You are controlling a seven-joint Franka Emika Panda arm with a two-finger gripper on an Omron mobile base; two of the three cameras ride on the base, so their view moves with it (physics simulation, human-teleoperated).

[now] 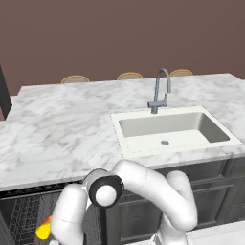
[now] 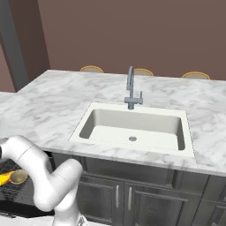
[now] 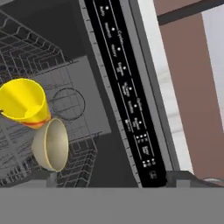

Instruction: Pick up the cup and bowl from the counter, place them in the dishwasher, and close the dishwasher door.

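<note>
The yellow cup lies on its side in the dishwasher's grey wire rack, and the tan bowl rests on its edge right beside it, touching. My gripper hovers over the open dishwasher door, whose black control strip runs across the hand view. Its fingertips stand wide apart, open, with nothing between them. The left base view shows the cup low in the dark dishwasher under the marble counter. The right base view has cup and bowl on the rack.
A cream sink with a grey tap is set into the counter. Dark grey cabinets run below the sink. Round tan stool tops show beyond the far counter edge. My white arm bends down in front of the dishwasher.
</note>
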